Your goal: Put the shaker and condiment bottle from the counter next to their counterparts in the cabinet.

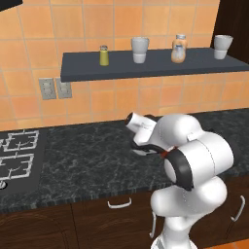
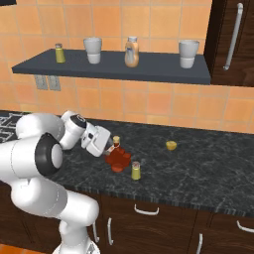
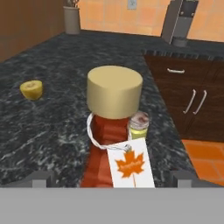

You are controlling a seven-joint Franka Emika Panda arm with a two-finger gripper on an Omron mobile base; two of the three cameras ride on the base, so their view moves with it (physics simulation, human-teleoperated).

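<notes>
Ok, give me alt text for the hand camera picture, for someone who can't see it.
Close up, a dark red condiment bottle with a tan cap and a white maple-leaf neck tag stands on the black speckled counter, between the open gripper's fingertips. A small yellow-green shaker stands just behind it, a small yellow object lies to the left, and dark drawers run along the right.

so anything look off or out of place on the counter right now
Nothing is spilled or knocked over. The condiment bottle and shaker stand upright on the counter, close together. The one stray item is a small yellow lemon-like piece lying alone farther along. The open gripper is at the bottle's neck.
</notes>
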